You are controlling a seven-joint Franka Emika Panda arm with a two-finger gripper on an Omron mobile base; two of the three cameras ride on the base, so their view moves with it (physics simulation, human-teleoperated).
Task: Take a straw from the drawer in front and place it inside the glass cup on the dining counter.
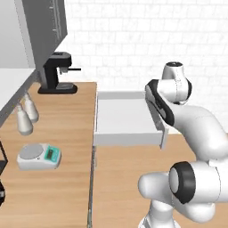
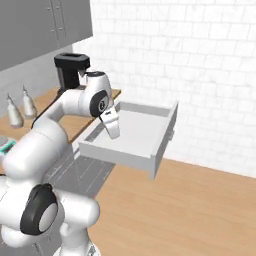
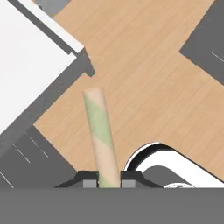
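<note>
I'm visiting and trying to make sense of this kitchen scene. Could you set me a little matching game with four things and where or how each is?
Things:
1. straw
2. drawer
3. coffee machine
4. kitchen scale

States:
A. on the wood counter, near its front edge
B. pulled open
C. clamped between the gripper's fingertips
D. at the back of the counter, black

Pairs: 1-C, 2-B, 3-D, 4-A

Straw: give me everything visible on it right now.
The straw looks like a paper tube, tan with pale green diagonal stripes, straight and undamaged. In the hand view its lower end sits pinched between the two dark fingertips of the gripper, and it runs up and slightly left to a flat cut end. It hangs over wood flooring, clear of the pale drawer at upper left.
</note>
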